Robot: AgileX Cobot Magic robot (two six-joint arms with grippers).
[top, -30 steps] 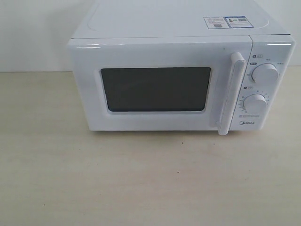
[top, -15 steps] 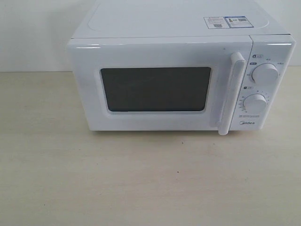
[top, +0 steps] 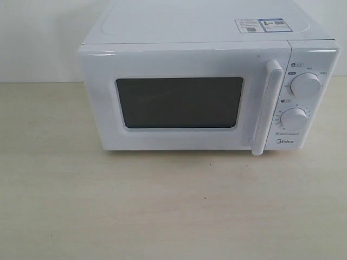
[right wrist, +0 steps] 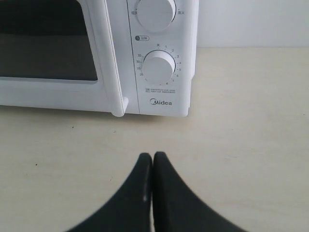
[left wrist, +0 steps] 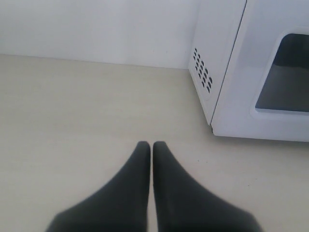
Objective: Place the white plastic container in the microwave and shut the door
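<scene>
While left pincer and right pincer taper, pressed together, the boxy microwave gleams.

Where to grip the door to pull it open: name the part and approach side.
Take the vertical bar handle on the door's right edge in the exterior view. It stands proud of the shut door, so come from the front, jaws straddling the bar.
</scene>
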